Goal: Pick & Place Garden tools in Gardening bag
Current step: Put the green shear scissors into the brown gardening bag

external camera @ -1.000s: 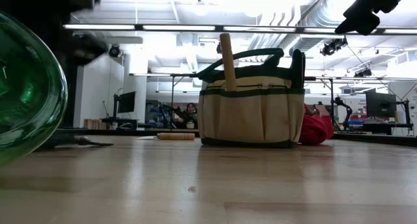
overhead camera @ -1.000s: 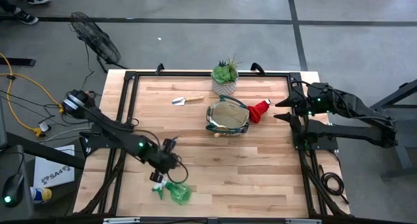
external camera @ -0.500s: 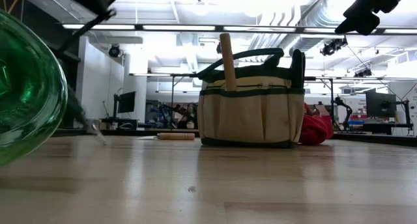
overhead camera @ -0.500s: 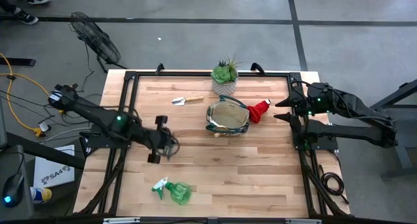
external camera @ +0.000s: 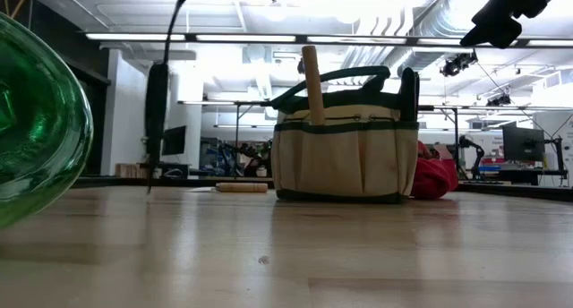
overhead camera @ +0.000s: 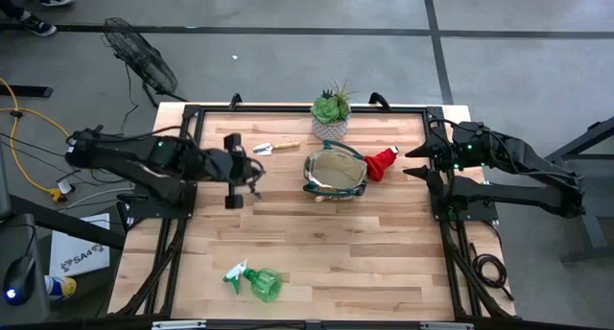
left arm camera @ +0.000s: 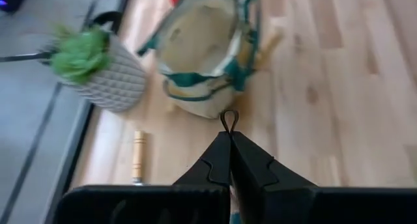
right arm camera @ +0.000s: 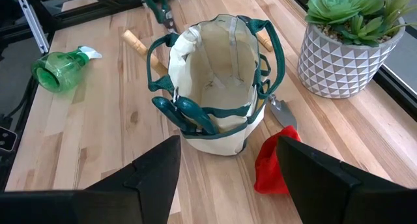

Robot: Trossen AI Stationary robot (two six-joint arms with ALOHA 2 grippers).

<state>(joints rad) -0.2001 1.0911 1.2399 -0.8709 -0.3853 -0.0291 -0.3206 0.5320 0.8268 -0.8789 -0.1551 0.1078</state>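
My left gripper [overhead camera: 251, 167] hangs over the table left of the khaki gardening bag [overhead camera: 335, 172], shut on the dark pruning shears [external camera: 157, 111]. The shears also show in the right wrist view [right arm camera: 158, 4]. My right gripper [overhead camera: 411, 162] waits open at the right edge, right of the red cone piece [overhead camera: 382, 163], which lies against the bag. A wooden-handled trowel [overhead camera: 275, 147] lies flat, far-left of the bag. The green spray bottle [overhead camera: 257, 283] lies on its side near the front edge. A wooden handle [external camera: 312, 80] sticks up from the bag. My left gripper pinches a thin wire loop [left arm camera: 228, 120] between its two shut fingertips; the loop pokes out past them. In the low view the shears hang straight down on a thin line [external camera: 170, 30], point down, just clear of the table. The fingers point toward the bag.
A green succulent in a white patterned pot [overhead camera: 331, 114] stands at the far edge behind the bag. Dark green tools [right arm camera: 189, 113] sit in the bag's outer pockets and a metal blade [right arm camera: 283, 113] lies beside it. Bare wood lies across the table's middle and near right.
My left gripper, still shut, has risen from beside the spray bottle and gone toward the far edge, turning to point at the bag. The shears have come along, lifted clear of the table and hanging below it.
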